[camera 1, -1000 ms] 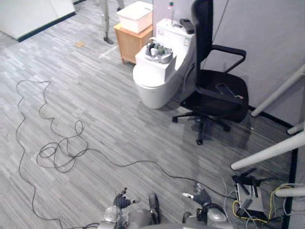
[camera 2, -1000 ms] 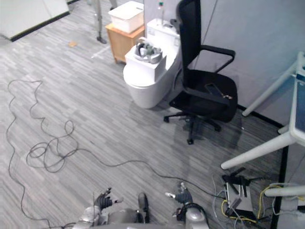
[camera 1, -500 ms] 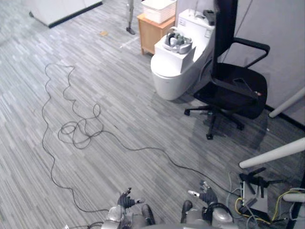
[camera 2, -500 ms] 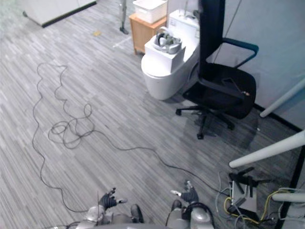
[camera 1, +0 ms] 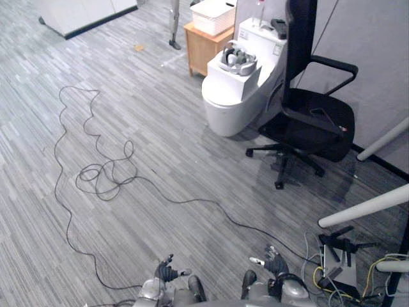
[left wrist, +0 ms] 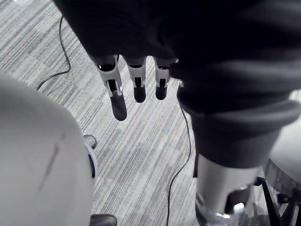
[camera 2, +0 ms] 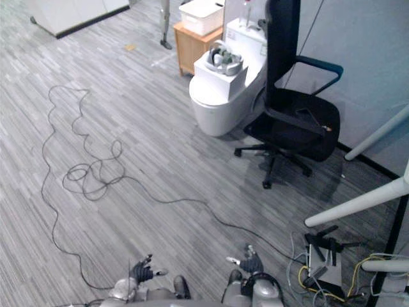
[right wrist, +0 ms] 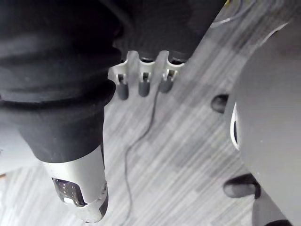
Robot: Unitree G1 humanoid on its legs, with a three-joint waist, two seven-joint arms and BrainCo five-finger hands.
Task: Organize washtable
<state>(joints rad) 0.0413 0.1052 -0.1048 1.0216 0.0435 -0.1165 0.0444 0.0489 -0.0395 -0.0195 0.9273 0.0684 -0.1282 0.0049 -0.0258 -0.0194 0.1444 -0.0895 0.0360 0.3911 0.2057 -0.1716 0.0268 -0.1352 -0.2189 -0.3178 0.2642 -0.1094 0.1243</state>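
1. Where the grey floor (camera 1: 160,128) meets the far wall, a white toilet (camera 1: 223,109) stands with a white box (camera 1: 233,75) on its closed lid. A grey-white headset-like device with straps (camera 1: 238,59) sits on top of the box.
2. On the cistern behind are a clear bottle (camera 1: 259,7) and a dark object (camera 1: 278,25), which is too small to identify.
3. A wooden cabinet (camera 1: 203,41) carrying a white basket (camera 1: 213,16) stands just beside the toilet. A black office chair (camera 1: 310,121) stands on the other side, its back close to the cistern.
4. Left hand (camera 1: 167,272): low, well apart from the toilet, fingers (left wrist: 117,103) straight, nothing held.
5. Right hand (camera 1: 275,263): likewise low and far off, fingers (right wrist: 143,85) relaxed, empty.
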